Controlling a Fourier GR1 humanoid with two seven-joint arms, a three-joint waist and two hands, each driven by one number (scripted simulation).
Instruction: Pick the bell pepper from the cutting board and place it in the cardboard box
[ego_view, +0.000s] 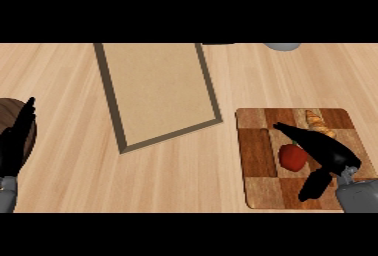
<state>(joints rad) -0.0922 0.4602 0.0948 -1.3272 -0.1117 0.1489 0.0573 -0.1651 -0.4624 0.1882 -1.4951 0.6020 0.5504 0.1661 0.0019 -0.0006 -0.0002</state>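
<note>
Right hand (332, 154) is held open just beside the red pepper (293, 157) on the cutting board (256, 150); left hand (15, 142) is rested open at the left edge.

Bare counter (184, 170) between cutting board (255, 150) and cardboard box (159, 90); croissant (317, 122) beside bell pepper (293, 157).

Tabletop (66, 65) pale wood, fine grain; cardboard box (159, 90) tan inside, darker olive-brown rim; cutting board (258, 150) checkered in light and reddish-dark brown wood blocks; bell pepper (293, 157) red, green stem; croissant (317, 122) golden orange; both hands, left hand (15, 142) and right hand (325, 150), black; forearms grey; dark brown object (16, 112) at left edge
</note>
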